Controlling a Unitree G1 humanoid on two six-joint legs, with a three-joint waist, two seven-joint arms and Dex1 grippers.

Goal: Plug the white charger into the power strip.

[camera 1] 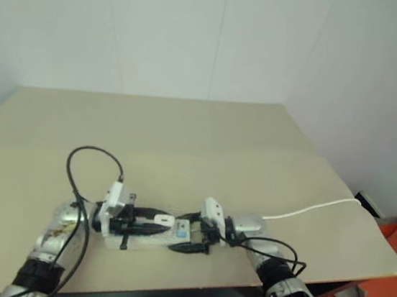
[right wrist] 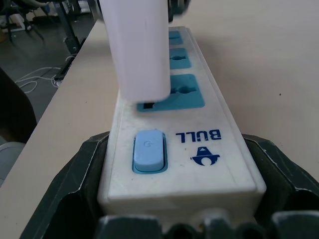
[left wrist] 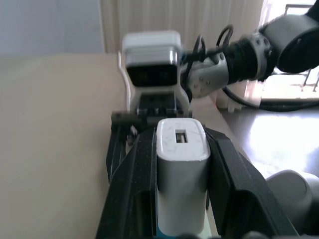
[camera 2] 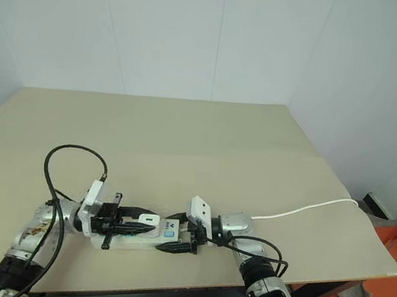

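Seen from the head, the power strip (camera 2: 146, 230) lies on the tan table (camera 2: 205, 149) close to its near edge, lengthwise along that edge, with both arms meeting over it. The left gripper (camera 2: 127, 225) reaches in from the left end and the right gripper (camera 2: 180, 239) from the right end, their black fingers lying along the strip. The white charger (camera 2: 146, 219) shows as a small pale block on top of the strip between the two wrist cameras. A thin white cord (camera 2: 307, 207) trails from behind the right gripper toward the table's right edge, and a black cable (camera 2: 60, 157) loops above the left arm. The left wrist view adds what the head views cannot resolve: the left gripper's two black fingers (left wrist: 137, 189) are closed against both sides of the white charger (left wrist: 182, 179), whose end face with a small rectangular port points up, with the right arm's camera box (left wrist: 151, 64) just beyond it. The right wrist view gives the other end: the right gripper's fingers (right wrist: 79, 189) clamp the switch end of the power strip (right wrist: 199, 164) from both sides, with the pale blue switch (right wrist: 148, 149) and a blue logo nearest. The charger (right wrist: 137, 47) stands upright over the first blue socket face (right wrist: 184, 92), its lower edge at the socket; the prongs are hidden.
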